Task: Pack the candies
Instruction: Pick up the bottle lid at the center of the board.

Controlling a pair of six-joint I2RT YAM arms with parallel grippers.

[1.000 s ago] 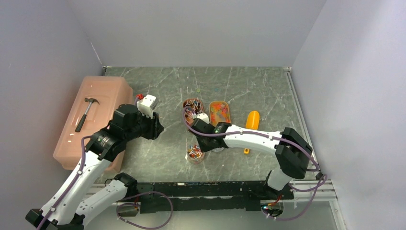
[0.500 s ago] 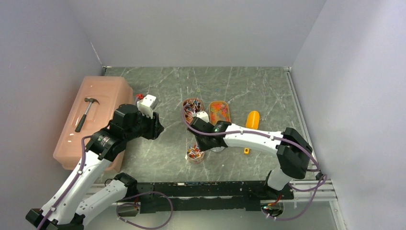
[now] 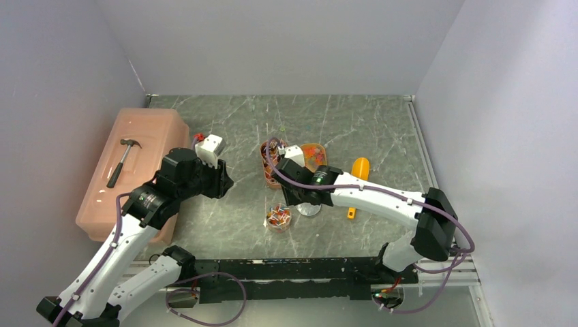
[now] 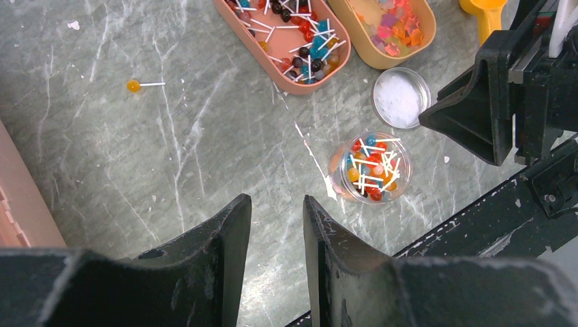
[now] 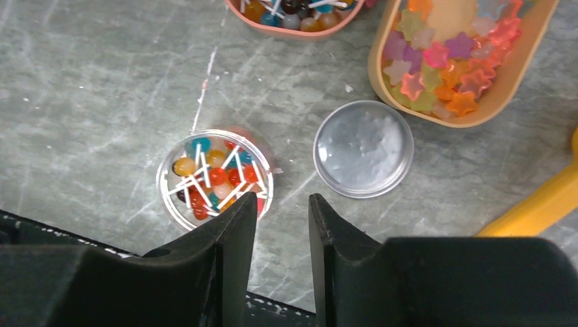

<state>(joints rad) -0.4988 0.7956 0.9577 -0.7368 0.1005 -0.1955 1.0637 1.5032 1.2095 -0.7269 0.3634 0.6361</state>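
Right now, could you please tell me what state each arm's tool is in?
Left tool: open, holding nothing.
Right tool: open, holding nothing.

The left gripper (image 4: 276,201) hung above the grey-green marbled worktop (image 4: 170,157), its two black fingers (image 4: 228,231) slightly apart with nothing between them. Ahead and to the right stood a small clear round jar (image 4: 407,163) holding ball-shaped candies on white sticks (image 4: 371,170). Just beyond it lay a clear round lid (image 4: 402,97). Farther off, an oval salmon tray (image 4: 294,90) of more stick candies sat beside an oval orange tray (image 4: 379,65) of star-shaped sweets (image 4: 395,30). A single orange lollipop (image 4: 134,86) lay alone on the worktop, well to the left.
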